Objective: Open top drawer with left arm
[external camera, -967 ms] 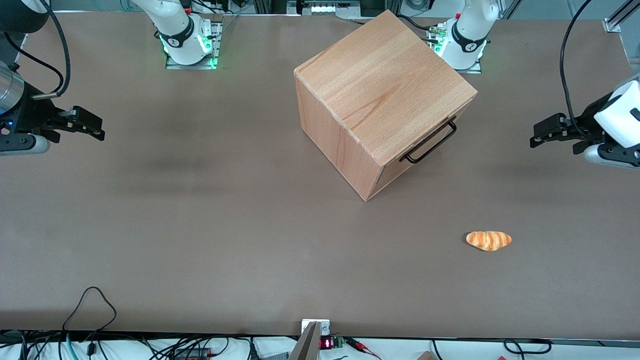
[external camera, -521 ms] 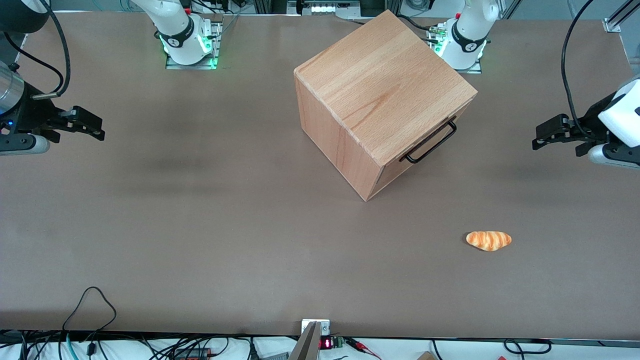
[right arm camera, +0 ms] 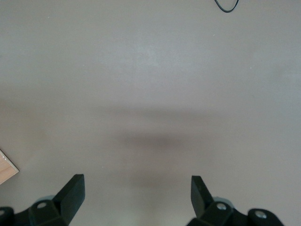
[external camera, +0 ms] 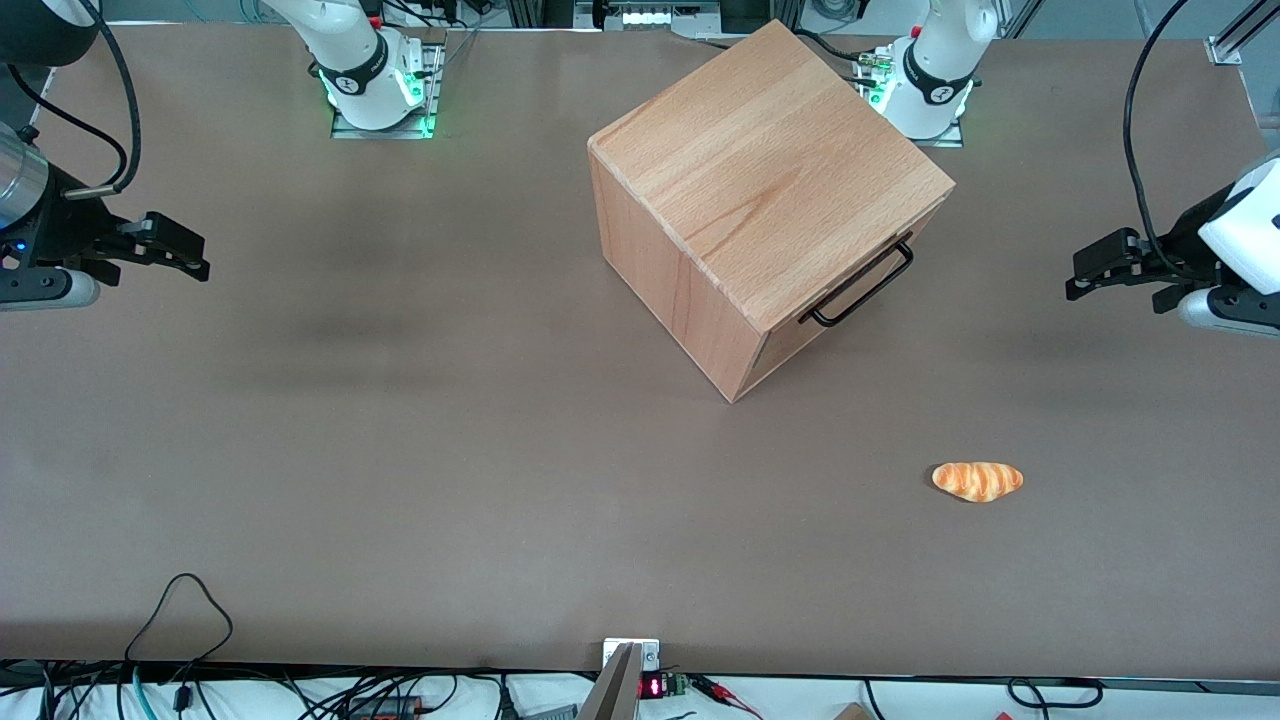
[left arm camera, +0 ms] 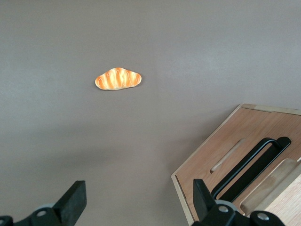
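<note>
Left arm tool (external camera: 1085, 272) hangs w/ fingers (left arm camera: 74, 201) spread, gripping nothing, at the working arm's desk (external camera: 400, 450) edge. Top drawer (external camera: 850, 300) shut in cabinet (external camera: 765, 190) near desk's edge farthest from front cam; handle (external camera: 862, 286) well apart from tool

Pale beech-wood cabinet (external camera: 760, 190) – smooth, matt grain; top drawer (left arm camera: 244, 162) handle (external camera: 862, 285) black metal; gripper (left arm camera: 136, 207) matt black; table (external camera: 400, 450) matt brown.

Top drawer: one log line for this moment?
top drawer: shut | handle: untouched | gripper: open, empty, apart from cabinet, toward working arm's end
</note>
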